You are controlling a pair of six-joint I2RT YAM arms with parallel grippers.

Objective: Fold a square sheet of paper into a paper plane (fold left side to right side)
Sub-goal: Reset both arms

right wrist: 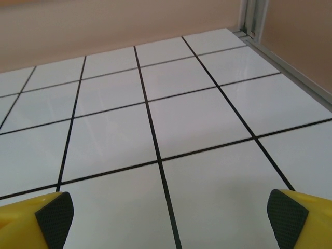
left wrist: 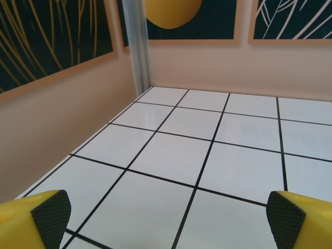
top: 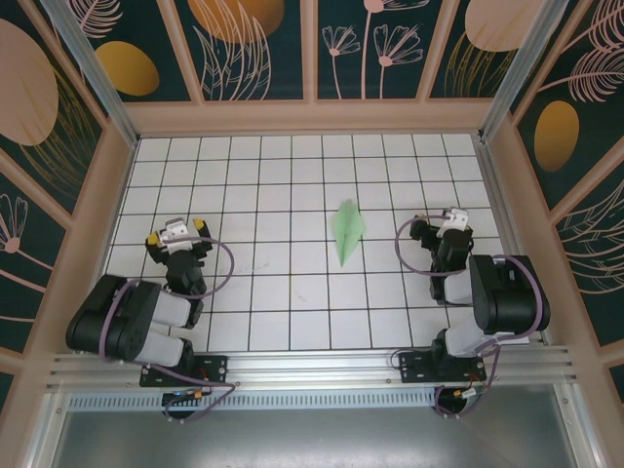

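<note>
A slim pale green paper plane (top: 347,230) lies on the white grid table (top: 283,175), a little right of centre, its sharp nose toward the near edge. My left gripper (top: 177,232) rests far to its left, folded back near its base. Its yellow fingers (left wrist: 36,220) stand wide apart over bare tiles, so my left gripper (left wrist: 168,223) is open and empty. At the right, my right gripper (top: 450,222) sits about two tiles from the plane. Black pads (right wrist: 54,218) at both lower corners show my right gripper (right wrist: 171,220) open with nothing between them.
Peach walls (top: 307,117) with dark floral panels enclose the table on three sides. An aluminium post (left wrist: 136,44) marks the far left corner, and another post (right wrist: 254,18) stands at the far right. A metal rail (top: 312,366) runs along the near edge.
</note>
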